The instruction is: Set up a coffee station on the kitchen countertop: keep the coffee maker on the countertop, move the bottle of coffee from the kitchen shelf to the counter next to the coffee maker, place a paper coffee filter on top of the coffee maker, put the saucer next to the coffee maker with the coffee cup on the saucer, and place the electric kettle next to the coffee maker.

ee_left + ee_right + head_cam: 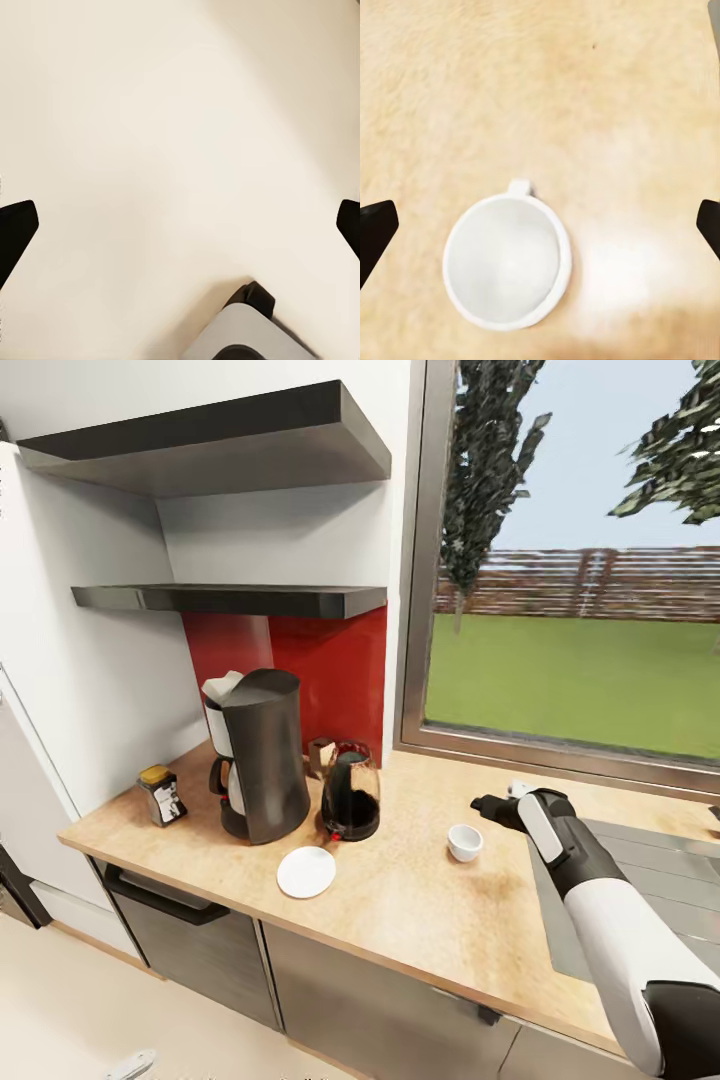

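White forearm, black joints.

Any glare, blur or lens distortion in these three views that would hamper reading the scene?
Head view: wide-angle bending of the shelf and window frame; even daylight, faint shadows beside the coffee maker. Right wrist view: a bright glare patch on the countertop beside the coffee cup, whose interior looks washed out. Left wrist view: soft, nearly featureless cream floor.
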